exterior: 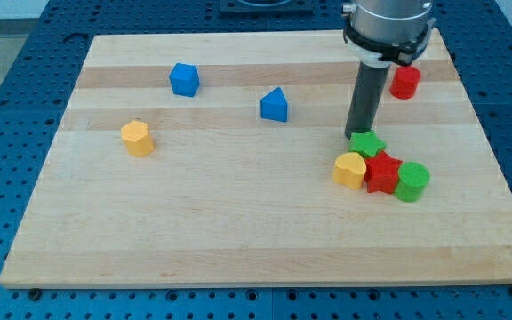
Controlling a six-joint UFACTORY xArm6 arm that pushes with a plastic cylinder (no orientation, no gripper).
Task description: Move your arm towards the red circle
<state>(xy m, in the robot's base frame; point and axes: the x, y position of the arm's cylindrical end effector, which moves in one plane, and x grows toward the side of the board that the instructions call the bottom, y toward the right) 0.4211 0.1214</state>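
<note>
The red circle (405,82) stands near the view's top right of the wooden board. My tip (352,134) rests on the board just left of and touching or nearly touching the green star (367,143), well below and left of the red circle. The dark rod rises from the tip toward the arm's head at the view's top.
A yellow heart (350,170), a red star (383,172) and a green cylinder (412,180) cluster below the green star. A blue triangular block (275,105), a blue cube (185,79) and a yellow block (137,138) lie to the left. The board's right edge (483,133) is near.
</note>
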